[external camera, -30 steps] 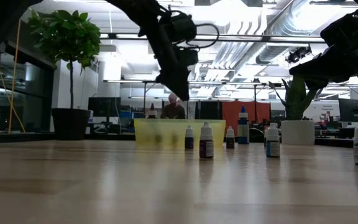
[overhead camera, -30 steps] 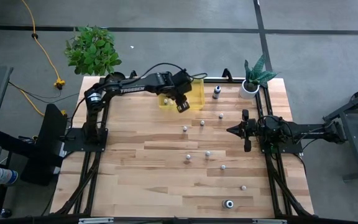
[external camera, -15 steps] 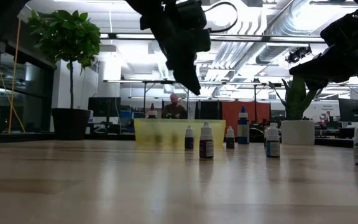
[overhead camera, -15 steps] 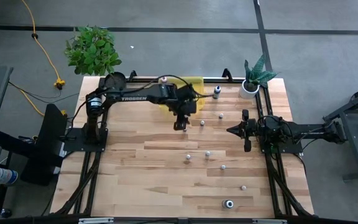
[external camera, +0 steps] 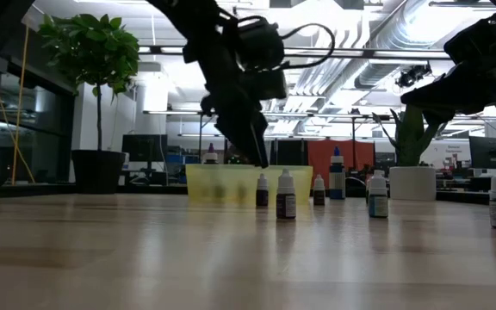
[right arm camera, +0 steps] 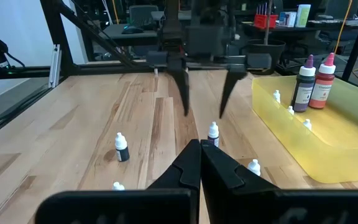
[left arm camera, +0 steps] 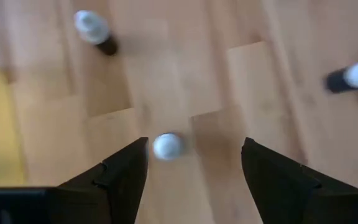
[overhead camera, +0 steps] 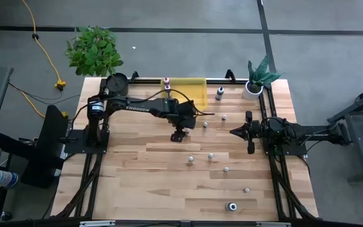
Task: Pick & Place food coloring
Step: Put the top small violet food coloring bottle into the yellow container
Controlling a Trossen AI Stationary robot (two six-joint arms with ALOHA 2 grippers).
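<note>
Left gripper (left arm camera: 194, 177) hangs above the table with fingers spread wide and nothing between them. One small white-capped bottle (left arm camera: 167, 147) stands just ahead of the fingertips, closer to one finger than the other; it is not yet straddled. In the right wrist view the same gripper (right arm camera: 202, 106) points down directly over that bottle (right arm camera: 212, 132), tips apart from the cap.

Judgement: the step in hand is the approach to this bottle. To do it well, centre the bottle between the fingers before descending, descend straight, and close on the body below the cap, since so light a bottle probably tips at a glancing touch.

Further out from the hand, two more bottles (left arm camera: 94, 29) (left arm camera: 353, 76) stand well apart on the table (overhead camera: 137, 170). The yellow bin (overhead camera: 200, 93) lies just beyond the left arm, with bottles already in it.

Right gripper (overhead camera: 237, 132) waits off to the side, fingers closed, empty.
</note>
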